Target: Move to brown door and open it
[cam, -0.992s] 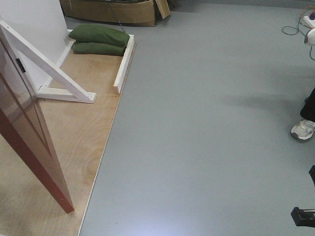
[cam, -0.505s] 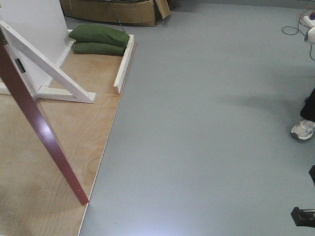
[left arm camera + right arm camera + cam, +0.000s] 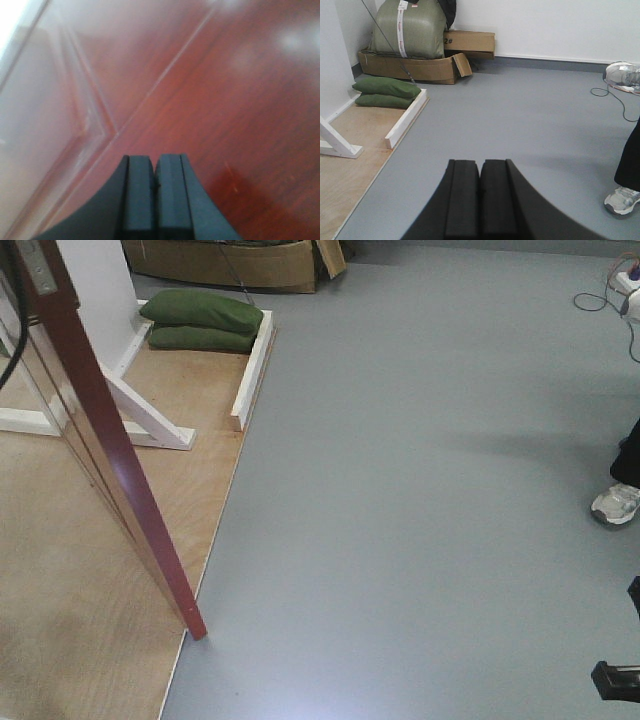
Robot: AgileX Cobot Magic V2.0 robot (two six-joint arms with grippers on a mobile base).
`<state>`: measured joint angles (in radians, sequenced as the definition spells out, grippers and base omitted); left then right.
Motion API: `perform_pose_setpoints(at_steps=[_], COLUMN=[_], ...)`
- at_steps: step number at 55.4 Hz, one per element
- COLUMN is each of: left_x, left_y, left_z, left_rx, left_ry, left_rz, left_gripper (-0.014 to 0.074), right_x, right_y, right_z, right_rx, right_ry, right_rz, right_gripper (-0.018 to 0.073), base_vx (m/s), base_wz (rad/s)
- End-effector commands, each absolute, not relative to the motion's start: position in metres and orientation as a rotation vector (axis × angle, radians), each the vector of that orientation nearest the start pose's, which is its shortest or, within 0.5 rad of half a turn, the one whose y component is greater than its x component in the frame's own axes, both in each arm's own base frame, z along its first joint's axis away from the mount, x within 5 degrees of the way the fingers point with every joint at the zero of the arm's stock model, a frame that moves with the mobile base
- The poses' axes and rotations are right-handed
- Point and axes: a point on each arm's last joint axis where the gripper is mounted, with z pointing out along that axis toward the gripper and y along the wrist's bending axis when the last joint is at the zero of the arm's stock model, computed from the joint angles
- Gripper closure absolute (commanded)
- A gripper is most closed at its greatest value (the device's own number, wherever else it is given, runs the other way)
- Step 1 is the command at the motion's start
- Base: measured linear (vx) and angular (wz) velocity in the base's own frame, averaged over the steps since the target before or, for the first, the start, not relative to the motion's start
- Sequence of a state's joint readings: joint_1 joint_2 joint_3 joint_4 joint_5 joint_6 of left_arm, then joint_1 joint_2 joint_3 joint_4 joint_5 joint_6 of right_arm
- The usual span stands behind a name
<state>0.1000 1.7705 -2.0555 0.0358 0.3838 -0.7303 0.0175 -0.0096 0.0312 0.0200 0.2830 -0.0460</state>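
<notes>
The brown door (image 3: 112, 435) stands ajar at the left of the front view, seen almost edge-on, with its bottom corner at the rim of the plywood board. A metal lock plate (image 3: 36, 266) shows on its edge near the top. The door's glossy reddish face with panel mouldings (image 3: 225, 75) fills the left wrist view. My left gripper (image 3: 154, 158) is shut with nothing in it, right up against that face. My right gripper (image 3: 480, 161) is also shut and holds nothing, hanging above the grey floor away from the door.
Under the door lies a light plywood board (image 3: 80, 570), with white frame braces (image 3: 150, 422) and green sandbags (image 3: 200, 320) behind it. A cardboard box (image 3: 230, 265) stands at the back. At the right are a person's shoe (image 3: 615, 505) and a cable (image 3: 598, 302). Grey floor (image 3: 400, 490) spreads to the right.
The door has swung round: its bottom corner slid right and a bit farther along the board's edge, and it now shows its narrow edge with the lock plate.
</notes>
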Motion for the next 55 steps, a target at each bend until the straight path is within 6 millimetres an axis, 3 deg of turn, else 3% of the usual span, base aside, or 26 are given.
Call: perform_pose_setpoints(at_steps=[1,8,55], left_x=[0.3891,0.3898,0.3897], left_y=[0.0253,0.0167,0.0172], left_z=[0.5371,0.5358,0.5359], left_rx=[-0.538,-0.529,-0.53], left_ry=[1.326,1.346,1.345], left_rz=[-0.519,-0.534,-0.533], left_gripper=[0.06,0.06,0.06], right_x=[0.0555,0.0555,0.0555], right_y=[0.0011,0.0011,0.0011], right_z=[0.1844,0.1844,0.1844], right_rx=[-0.048,-0.048,-0.048], right_ry=[1.697,1.697,1.697], right_rz=[-0.015,-0.015,-0.015], right_gripper=[0.0559,0.0559,0.0559], base_vx=[0.0,0.0,0.0], base_wz=[0.0,0.0,0.0])
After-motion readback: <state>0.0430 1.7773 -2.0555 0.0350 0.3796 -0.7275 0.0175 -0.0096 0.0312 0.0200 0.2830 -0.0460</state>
